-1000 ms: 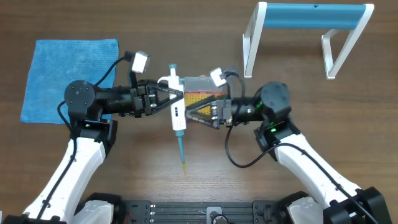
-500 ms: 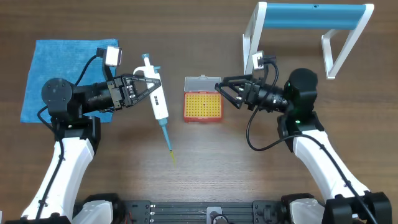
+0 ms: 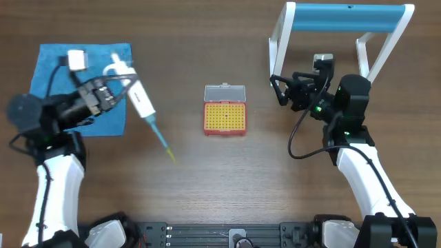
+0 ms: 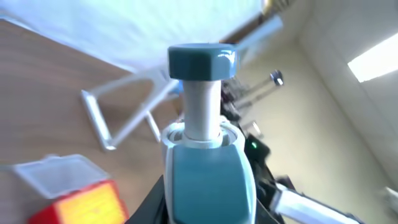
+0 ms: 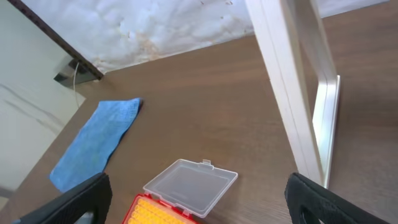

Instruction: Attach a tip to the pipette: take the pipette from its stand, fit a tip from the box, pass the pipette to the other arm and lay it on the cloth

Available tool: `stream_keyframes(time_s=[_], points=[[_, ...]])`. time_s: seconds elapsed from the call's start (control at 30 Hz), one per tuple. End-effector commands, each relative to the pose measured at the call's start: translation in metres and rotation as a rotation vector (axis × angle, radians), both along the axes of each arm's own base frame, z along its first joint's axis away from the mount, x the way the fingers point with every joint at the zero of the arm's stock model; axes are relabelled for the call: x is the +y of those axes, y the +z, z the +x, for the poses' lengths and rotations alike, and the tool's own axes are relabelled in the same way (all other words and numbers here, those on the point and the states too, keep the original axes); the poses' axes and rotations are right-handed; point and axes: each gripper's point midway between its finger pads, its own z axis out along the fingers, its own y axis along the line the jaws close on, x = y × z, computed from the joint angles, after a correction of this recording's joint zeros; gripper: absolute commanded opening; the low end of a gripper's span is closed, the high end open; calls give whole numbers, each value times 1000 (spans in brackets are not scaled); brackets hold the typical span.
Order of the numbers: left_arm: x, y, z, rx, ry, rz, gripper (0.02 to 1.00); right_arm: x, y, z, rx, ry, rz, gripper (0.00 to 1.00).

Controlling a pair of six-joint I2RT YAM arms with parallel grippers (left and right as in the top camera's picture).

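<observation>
My left gripper (image 3: 121,90) is shut on the upper body of the white and teal pipette (image 3: 140,100), at the right edge of the blue cloth (image 3: 55,69). The pipette slants down to the right over the bare table, with a yellow tip (image 3: 170,158) on its end. In the left wrist view its teal plunger (image 4: 202,55) points up. The red tip box (image 3: 224,118) sits mid-table with its clear lid (image 5: 189,183) folded back. My right gripper (image 3: 278,91) is open with nothing in it, near the left leg of the white and blue stand (image 3: 344,15).
The stand spans the back right of the table, its white leg (image 5: 292,93) close beside my right gripper. Bare wood lies between the cloth (image 5: 93,143) and the tip box, and along the front of the table.
The right gripper has drawn back right to the stand. The left arm has carried the pipette left, from beside the tip box to the cloth's edge.
</observation>
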Motion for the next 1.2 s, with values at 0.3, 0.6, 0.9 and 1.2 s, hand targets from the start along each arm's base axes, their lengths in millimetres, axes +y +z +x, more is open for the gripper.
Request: stream_keyframes(time_s=[0.3, 0.6, 0.9, 1.2], points=[[84, -144, 28, 323, 535, 428, 25, 1, 9, 2, 56, -46, 103, 899], [145, -100, 21, 454, 679, 845, 25, 6, 9, 1, 63, -35, 110, 899], [191, -49, 53, 576, 548, 1115, 27, 6, 9, 1, 64, -35, 110, 899], [254, -83, 118, 771, 474, 1274, 27, 25, 8, -5, 68, 15, 108, 899]])
